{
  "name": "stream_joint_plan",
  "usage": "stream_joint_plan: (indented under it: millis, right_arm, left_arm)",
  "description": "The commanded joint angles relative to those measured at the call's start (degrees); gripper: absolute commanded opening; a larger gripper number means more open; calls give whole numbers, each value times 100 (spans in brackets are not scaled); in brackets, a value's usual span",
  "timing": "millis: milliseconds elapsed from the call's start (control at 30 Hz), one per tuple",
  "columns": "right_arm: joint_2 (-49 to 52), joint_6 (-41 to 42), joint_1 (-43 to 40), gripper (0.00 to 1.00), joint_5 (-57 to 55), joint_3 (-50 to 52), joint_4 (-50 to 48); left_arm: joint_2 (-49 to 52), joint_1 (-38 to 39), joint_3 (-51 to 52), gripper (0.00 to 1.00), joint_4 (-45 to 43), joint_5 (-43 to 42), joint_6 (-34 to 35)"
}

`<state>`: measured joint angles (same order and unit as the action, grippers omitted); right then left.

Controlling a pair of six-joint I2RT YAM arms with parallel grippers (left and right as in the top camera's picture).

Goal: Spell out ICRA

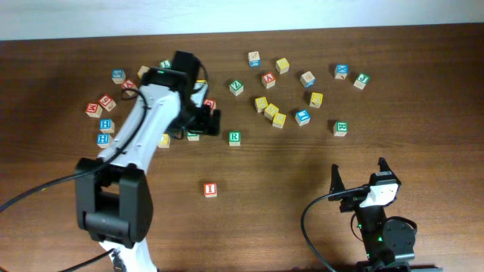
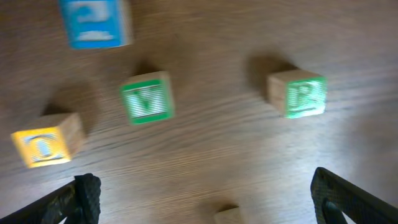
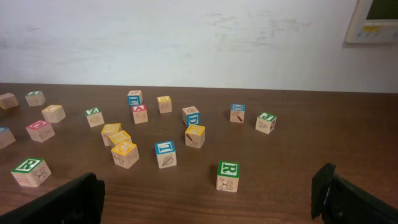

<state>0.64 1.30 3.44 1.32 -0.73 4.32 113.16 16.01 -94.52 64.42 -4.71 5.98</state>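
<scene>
while spread, left tool (image 1: 206,121) near r-cube (image 1: 234,137)

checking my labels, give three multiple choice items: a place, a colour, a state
1. The red I cube lies: A) atop another cube B) alone, nearer the arms' bases C) held aloft
2. The V cube has a face that is: A) blue B) red C) green
3. The right jaws are: A) open, empty B) shut on a cube C) unseen
B, it sits apart from the other cubes; C, green shows in the left wrist view; A, fingers spread, nothing between.
</scene>
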Motion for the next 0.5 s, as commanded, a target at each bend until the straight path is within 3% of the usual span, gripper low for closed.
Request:
stream_joint_plan:
  millis: [0, 133, 300, 467]
  right_arm:
    - [-35, -2, 31, 98, -50, 42, 22]
    - [-35, -2, 31, 98, -50, 42, 22]
    - [-35, -2, 31, 98, -50, 42, 22]
    - [-35, 0, 31, 98, -50, 42, 22]
  left_arm:
    - [52, 278, 79, 100, -15, 20, -131]
    - [52, 452, 81, 100, -155, 188, 111]
    - [52, 433, 81, 99, -350, 1497, 1169]
    - [52, 177, 81, 99, -586, 1891, 1270]
